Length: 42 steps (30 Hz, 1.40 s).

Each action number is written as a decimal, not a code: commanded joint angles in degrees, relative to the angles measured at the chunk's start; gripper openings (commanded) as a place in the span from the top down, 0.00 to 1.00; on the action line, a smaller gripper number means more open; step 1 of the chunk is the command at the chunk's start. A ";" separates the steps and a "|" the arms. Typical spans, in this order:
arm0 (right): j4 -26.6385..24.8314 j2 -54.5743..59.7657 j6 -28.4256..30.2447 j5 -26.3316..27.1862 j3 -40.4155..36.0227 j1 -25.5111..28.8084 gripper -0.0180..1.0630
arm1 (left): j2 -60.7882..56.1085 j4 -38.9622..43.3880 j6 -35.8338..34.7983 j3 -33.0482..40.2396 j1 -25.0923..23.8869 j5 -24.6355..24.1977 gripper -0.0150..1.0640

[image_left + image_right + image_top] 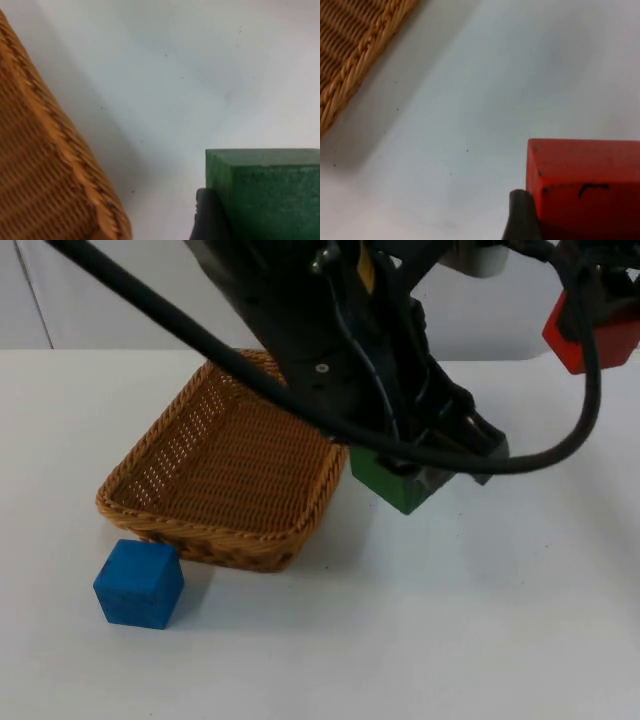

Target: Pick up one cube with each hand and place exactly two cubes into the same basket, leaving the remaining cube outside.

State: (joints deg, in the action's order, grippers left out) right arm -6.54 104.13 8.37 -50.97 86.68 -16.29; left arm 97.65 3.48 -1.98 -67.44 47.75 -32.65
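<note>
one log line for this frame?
left gripper: holds green cube beside basket | right gripper: holds red cube | blue cube: on table

The left arm [340,340] hides the basket's [220,470] far corner; the red cube [590,335] is partly hidden.

Glossy black left arm [340,340] — small silver screws, yellow label

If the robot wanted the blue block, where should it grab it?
Probably from straight above, fingers closing on two opposite flat side faces of the blue cube. It sits flat on the white table, top face free. The basket stands close behind, so the two sides clear of it look easiest.
</note>
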 commanded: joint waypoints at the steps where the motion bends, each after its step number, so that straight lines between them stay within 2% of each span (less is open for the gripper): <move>1: -1.56 -0.44 0.31 1.64 0.39 -0.40 0.98 | -0.63 1.98 -0.44 -0.18 -0.43 -0.42 0.99; 6: -7.78 -0.44 6.67 4.26 0.39 -0.40 0.98 | -0.63 1.73 -0.44 -0.18 -5.52 -2.79 0.99; 7: -7.78 -0.44 6.67 4.26 0.39 -0.40 0.98 | -0.63 1.73 -0.44 -0.18 -5.52 -2.79 0.99; 11: -9.66 -0.44 7.72 7.05 0.39 -0.40 0.98 | -0.63 1.73 0.20 -0.18 -10.51 -2.97 0.99; 14: -10.39 0.28 7.72 6.65 1.81 -0.40 0.98 | -0.63 1.73 0.44 0.49 -12.69 -2.36 0.99; 17: -10.06 3.86 7.72 1.50 7.24 -1.72 0.98 | -0.63 1.48 0.59 3.94 -15.64 1.20 0.99; 19: -10.06 7.17 7.72 0.08 11.87 -3.41 0.98 | -0.63 1.20 0.59 6.57 -17.24 4.25 0.99; 20: -10.06 7.17 7.72 0.08 11.87 -3.41 0.98 | -0.63 1.20 0.59 6.57 -17.24 4.25 0.99; 26: -10.06 18.56 7.72 -0.60 26.80 -9.17 0.98 | -0.40 0.96 0.59 8.91 -20.53 11.75 0.99; 28: -10.06 19.75 7.72 -0.60 27.78 -9.69 0.98 | -0.40 1.07 0.59 8.91 -20.63 12.51 0.99; 30: -10.06 25.58 7.72 -0.60 35.25 -11.85 0.98 | -0.01 1.16 0.84 8.91 -21.17 14.14 0.99; 32: -10.06 30.02 7.72 -0.60 40.11 -13.08 0.98 | 0.90 2.08 1.98 8.91 -21.17 15.60 0.99; 33: -10.06 30.02 7.72 -0.60 40.11 -13.08 0.98 | 0.90 2.08 1.98 8.91 -21.17 15.60 0.99; 38: -10.29 40.01 7.72 -0.58 52.93 -15.06 0.98 | 4.96 3.04 3.24 8.91 -21.17 18.75 0.99; 42: -10.29 43.74 7.72 -0.28 56.50 -15.54 0.98 | 7.65 5.60 3.24 8.91 -21.48 19.68 0.99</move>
State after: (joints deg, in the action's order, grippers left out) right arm -16.50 147.59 15.60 -51.36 142.00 -31.42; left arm 104.78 7.76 1.07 -58.78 26.51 -14.25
